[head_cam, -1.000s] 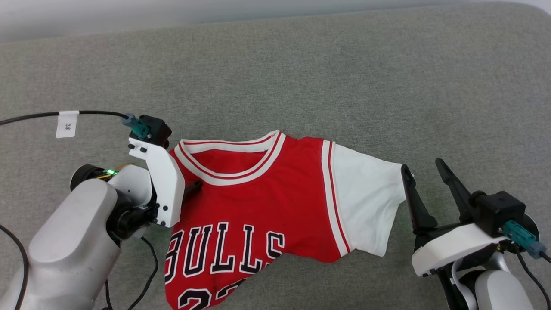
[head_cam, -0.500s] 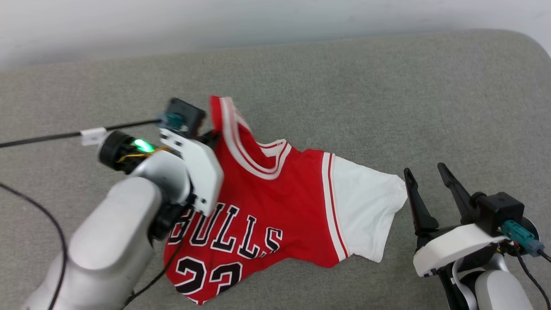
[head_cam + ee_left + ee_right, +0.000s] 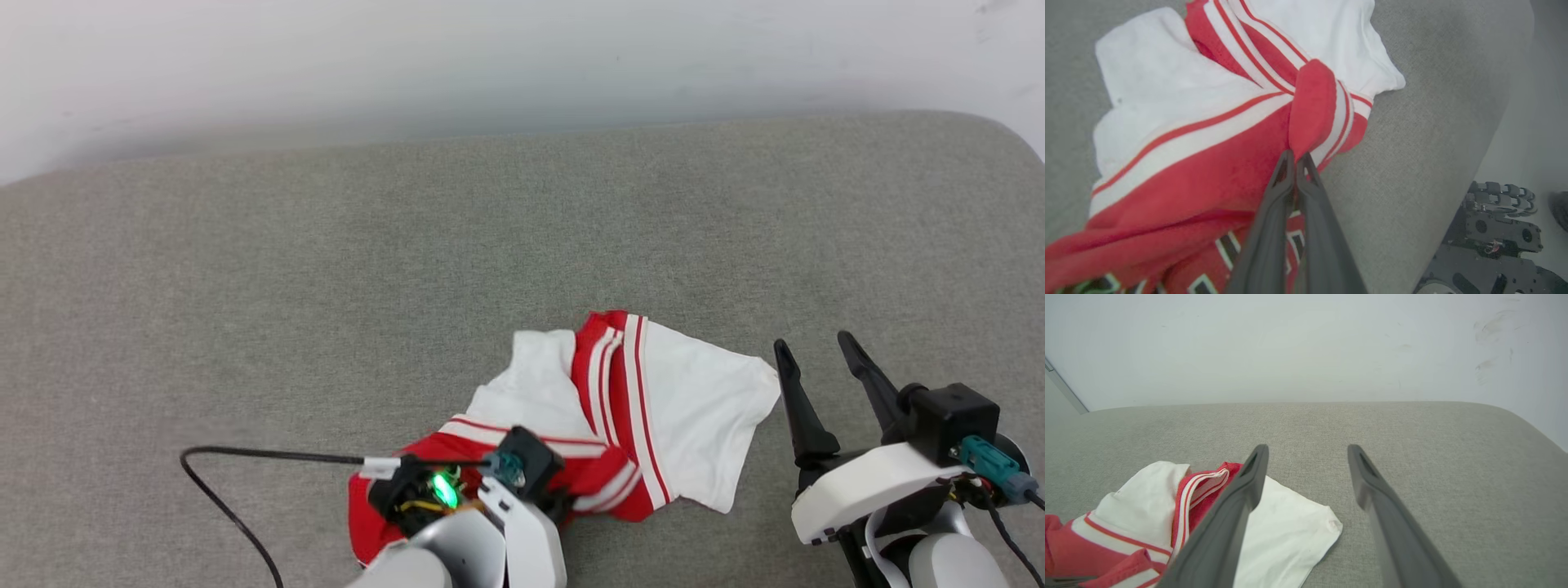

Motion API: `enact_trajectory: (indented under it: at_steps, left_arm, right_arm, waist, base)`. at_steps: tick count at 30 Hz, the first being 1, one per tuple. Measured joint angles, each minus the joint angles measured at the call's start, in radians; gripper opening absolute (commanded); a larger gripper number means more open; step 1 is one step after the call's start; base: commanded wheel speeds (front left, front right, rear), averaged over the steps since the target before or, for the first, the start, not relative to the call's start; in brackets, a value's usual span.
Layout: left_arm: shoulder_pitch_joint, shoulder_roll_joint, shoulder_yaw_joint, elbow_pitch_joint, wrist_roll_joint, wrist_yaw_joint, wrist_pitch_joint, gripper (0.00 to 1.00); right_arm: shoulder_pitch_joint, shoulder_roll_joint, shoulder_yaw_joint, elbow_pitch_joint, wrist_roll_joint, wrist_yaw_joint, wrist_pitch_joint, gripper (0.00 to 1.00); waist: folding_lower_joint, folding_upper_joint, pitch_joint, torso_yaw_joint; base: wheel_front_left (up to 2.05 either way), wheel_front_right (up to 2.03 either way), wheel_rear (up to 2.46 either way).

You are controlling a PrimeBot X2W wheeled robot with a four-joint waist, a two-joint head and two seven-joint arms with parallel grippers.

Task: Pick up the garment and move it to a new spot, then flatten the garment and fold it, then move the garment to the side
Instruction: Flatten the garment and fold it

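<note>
Garment (image 3: 620, 400) bunched on grey cushion (image 3: 408, 245) | left gripper (image 3: 1295, 157) fingers clamped on its red fold | right gripper (image 3: 812, 343) fingers apart

The grey surface (image 3: 326, 286) lies open on the far side and to the robot's left, up to the pale wall (image 3: 490, 65). Nearer, the bunched garment (image 3: 694, 408) blocks the middle. The left hand (image 3: 1295, 157) is pinched on its red fold, and a black cable (image 3: 245, 454) loops out beside it. The right hand (image 3: 812, 339), fingers spread, stands just beside the white sleeve, with bare surface beyond.
</note>
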Motion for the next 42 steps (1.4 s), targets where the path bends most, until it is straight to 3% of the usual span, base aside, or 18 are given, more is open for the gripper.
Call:
enact_trajectory:
  at_steps: [1, 2, 11, 16, 25, 31, 32, 34, 36, 42]
  left_arm:
    - [0.016, -0.003, -0.005, 0.002, -0.012, 0.001, 0.002, 0.43]
    - [0.028, -0.004, -0.009, 0.002, -0.018, 0.0, 0.001, 1.0]
    - [0.028, 0.008, 0.086, -0.09, -0.001, 0.065, -0.153, 1.0]
    - [-0.024, 0.046, 0.16, -0.084, -0.054, 0.085, -0.093, 1.0]
    - [-0.17, 0.093, 0.18, 0.021, -0.195, -0.024, 0.157, 1.0]
    - [-0.232, 0.091, 0.152, 0.091, -0.223, -0.064, 0.254, 1.0]
    - [-0.237, 0.091, 0.15, 0.101, -0.227, -0.065, 0.261, 0.53]
    - [-0.246, 0.089, 0.149, 0.117, -0.229, -0.069, 0.264, 0.0]
    - [-0.248, 0.091, 0.143, 0.13, -0.23, -0.07, 0.273, 0.0]
    - [-0.268, 0.097, 0.176, 0.114, -0.185, -0.038, 0.168, 0.0]
  right_arm:
    - [0.005, 0.0, -0.002, -0.003, 0.0, 0.0, 0.003, 1.0]
    - [0.01, 0.0, -0.004, -0.004, 0.0, 0.0, 0.004, 1.0]
    - [0.03, 0.0, -0.013, -0.024, -0.001, 0.0, 0.015, 1.0]
    - [0.031, 0.0, -0.006, -0.033, 0.0, 0.0, 0.015, 1.0]
    - [0.007, 0.0, 0.008, -0.027, 0.016, 0.0, 0.002, 1.0]
    - [-0.017, 0.0, 0.009, -0.01, 0.027, 0.0, -0.023, 1.0]
    - [-0.018, 0.0, 0.009, -0.006, 0.028, 0.0, -0.029, 1.0]
    - [-0.018, 0.0, 0.006, 0.004, 0.029, 0.0, -0.033, 1.0]
    - [-0.018, 0.0, 0.003, 0.011, 0.029, 0.0, -0.038, 1.0]
    - [-0.025, 0.0, -0.015, 0.025, 0.029, 0.0, -0.039, 1.0]
  waist:
    - [0.0, 0.0, -0.004, 0.001]
    - [0.0, 0.0, -0.007, 0.002]
    - [-0.0001, 0.0, -0.042, 0.011]
    - [-0.0001, 0.0, -0.031, 0.002]
    - [0.0, 0.0, 0.044, -0.032]
    - [0.0, 0.0, 0.1, -0.069]
    - [0.0, 0.0, 0.106, -0.075]
    - [0.0, 0.0, 0.117, -0.087]
    - [0.0, 0.0, 0.124, -0.094]
    - [0.0, 0.0, 0.116, -0.079]
  base:
    - [0.0, 0.0, 0.0]
    - [0.0, 0.0, 0.0]
    - [0.0, 0.0, 0.0]
    - [0.0, 0.0, 0.0]
    - [0.0, 0.0, 0.0]
    - [0.0, 0.0, 0.0]
    - [0.0, 0.0, 0.0]
    - [0.0, 0.0, 0.0]
    - [0.0, 0.0, 0.0]
    - [0.0, 0.0, 0.0]
